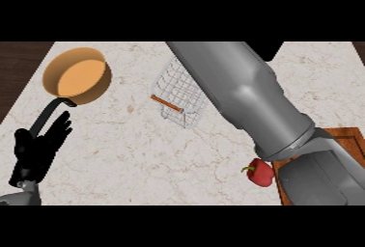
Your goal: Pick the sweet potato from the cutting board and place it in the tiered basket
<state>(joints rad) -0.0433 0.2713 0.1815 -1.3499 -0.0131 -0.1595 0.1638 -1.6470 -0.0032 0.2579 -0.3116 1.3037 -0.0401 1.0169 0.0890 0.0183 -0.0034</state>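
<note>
Counter (143, 159), pale marble, seen from above.

- Basket (178, 94): one, wire, tiered, at centre top; a thin orange bar runs along its lower lip. Its right side is covered by the right arm (242, 91).
- Board (349, 140): one, wooden, at the right edge, mostly under the forearm.
- Sweet potato: none visible, neither on the bare part of the board nor in the basket; likely carried in the hidden right hand, but that cannot be confirmed.
- Red pepper (261, 172): one, green stem, on the counter just beside the board's left edge.
- Pan (77, 76): one, orange bowl, dark handle, top left, well apart from the basket.
- Left hand (39, 147): one, black, fingers straight and relaxed, holding nothing, resting at lower left near the pan's handle.
- Right hand: not shown; the arm stretches up across the basket, its end out of view. State of its fingers cannot be told.

Step in hand, as judged: carrying to the basket. To do it well, centre the load over an open tier, lower it inside the wire rim before letting go, and keep the forearm from nudging the basket.
</note>
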